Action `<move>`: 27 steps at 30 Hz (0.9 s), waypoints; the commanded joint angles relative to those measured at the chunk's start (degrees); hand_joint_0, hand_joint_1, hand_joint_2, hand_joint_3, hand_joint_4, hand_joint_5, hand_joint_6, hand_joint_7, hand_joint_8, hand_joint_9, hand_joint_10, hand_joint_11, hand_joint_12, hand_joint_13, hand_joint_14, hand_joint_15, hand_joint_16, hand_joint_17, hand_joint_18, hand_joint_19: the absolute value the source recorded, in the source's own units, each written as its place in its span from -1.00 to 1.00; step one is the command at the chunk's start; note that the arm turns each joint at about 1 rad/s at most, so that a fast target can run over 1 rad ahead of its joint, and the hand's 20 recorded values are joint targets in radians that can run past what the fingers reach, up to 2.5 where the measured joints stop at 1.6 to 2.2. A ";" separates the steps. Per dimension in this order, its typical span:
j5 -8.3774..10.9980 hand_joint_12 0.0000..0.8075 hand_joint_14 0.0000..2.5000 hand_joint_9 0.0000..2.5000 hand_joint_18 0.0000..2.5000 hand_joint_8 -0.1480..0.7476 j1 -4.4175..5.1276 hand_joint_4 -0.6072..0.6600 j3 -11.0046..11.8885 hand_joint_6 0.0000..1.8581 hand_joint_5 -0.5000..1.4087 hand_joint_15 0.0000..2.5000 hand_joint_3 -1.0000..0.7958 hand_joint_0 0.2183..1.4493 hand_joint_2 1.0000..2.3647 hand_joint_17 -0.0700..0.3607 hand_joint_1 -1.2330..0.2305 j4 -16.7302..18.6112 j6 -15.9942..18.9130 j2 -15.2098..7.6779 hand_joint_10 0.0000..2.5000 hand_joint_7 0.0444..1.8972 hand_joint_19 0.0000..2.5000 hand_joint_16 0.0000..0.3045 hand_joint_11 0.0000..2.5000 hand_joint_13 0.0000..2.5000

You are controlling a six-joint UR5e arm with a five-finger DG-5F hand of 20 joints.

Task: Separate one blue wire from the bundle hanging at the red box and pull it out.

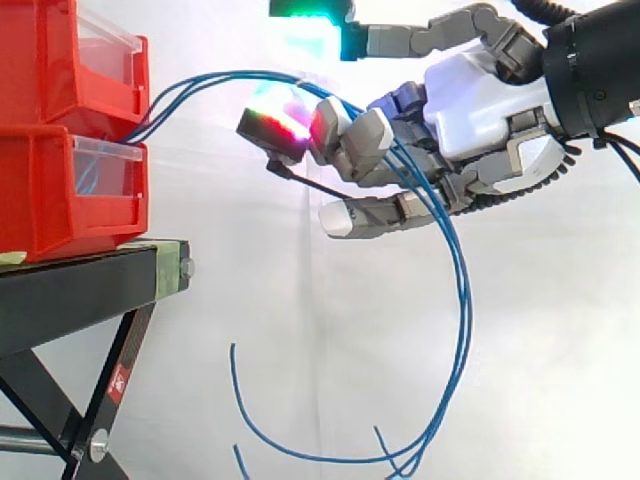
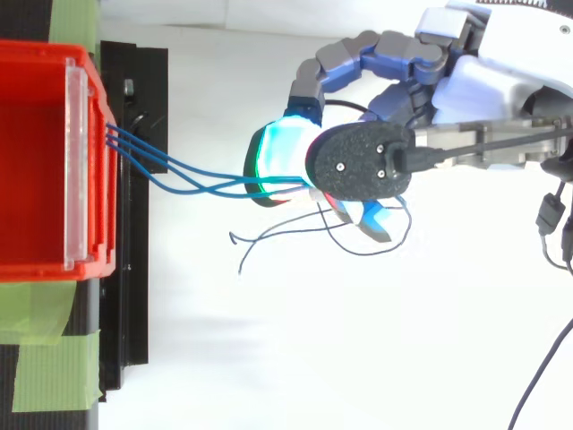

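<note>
Hand (image 1: pixel 470 105) open around blue wires (image 1: pixel 465 300), from red bin (image 1: pixel 60 190)

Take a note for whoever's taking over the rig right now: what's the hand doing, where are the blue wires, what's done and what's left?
Hand: fingers spread open around the blue wires partway along their run, out beyond the bins' front.
Wires: one end sits in the lower red bin on the black stand. They arc across to the hand together, then hang in loops below it with the free ends dangling.
Done: the bundle is between the open fingers.
Left: no single wire stands apart from the others yet. One must be singled out and pulled clear of the bin.
</note>
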 commanded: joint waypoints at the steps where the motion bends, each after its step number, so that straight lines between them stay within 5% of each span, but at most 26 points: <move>1: 0.00 -0.02 -0.99 -0.10 -0.44 0.03 0.00 0.20 -0.04 -0.01 -0.68 0.09 -0.29 -0.38 -0.98 -0.13 -0.30 0.00 0.00 0.01 -0.99 -0.07 -0.61 -0.65 0.06 0.02; 27: 0.00 -0.02 -0.98 -0.28 -0.49 -0.02 0.00 0.20 0.04 -0.01 -0.72 0.13 -0.18 -0.36 -0.98 -0.09 -0.68 0.00 0.00 0.01 -0.99 -0.04 -0.71 -0.63 0.06 -0.14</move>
